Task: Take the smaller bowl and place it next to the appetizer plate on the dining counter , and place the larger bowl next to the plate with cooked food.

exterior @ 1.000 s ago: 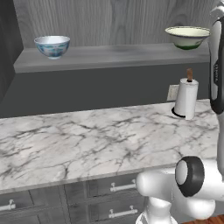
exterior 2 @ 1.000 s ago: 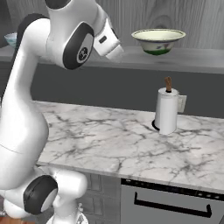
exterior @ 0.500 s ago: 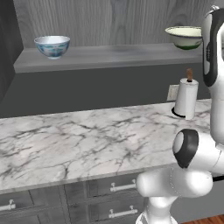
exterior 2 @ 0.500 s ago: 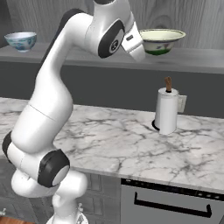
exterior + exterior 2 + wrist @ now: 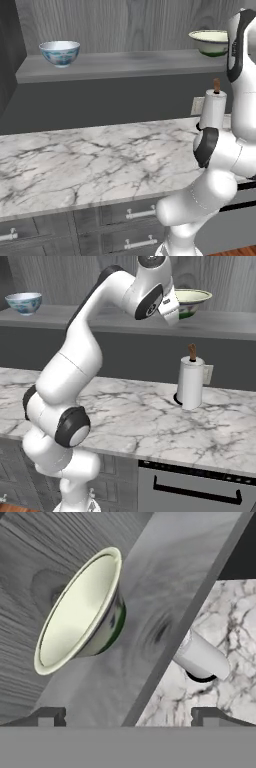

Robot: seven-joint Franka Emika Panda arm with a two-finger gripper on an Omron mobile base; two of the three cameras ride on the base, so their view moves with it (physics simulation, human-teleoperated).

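gripper (image 5: pixel 128 717): jaws wide apart, holding nothing, near large bowl (image 5: pixel 80 614) on shelf (image 5: pixel 220 326). risk: a clumsy approach nudges the flared rim, tipping the bowl off.

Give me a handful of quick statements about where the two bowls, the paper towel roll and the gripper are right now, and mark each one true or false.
1. The smaller bowl and the larger bowl stand on the same grey shelf. True.
2. The gripper is shut on the larger bowl. False: its jaws are open and hold nothing, with the bowl ahead of them in the hand view.
3. The paper towel roll stands upright on the marble counter. True.
4. The smaller bowl lies tipped on the marble counter. False: it sits upright on the shelf.
5. The larger bowl sits above the paper towel roll's end of the counter. True.
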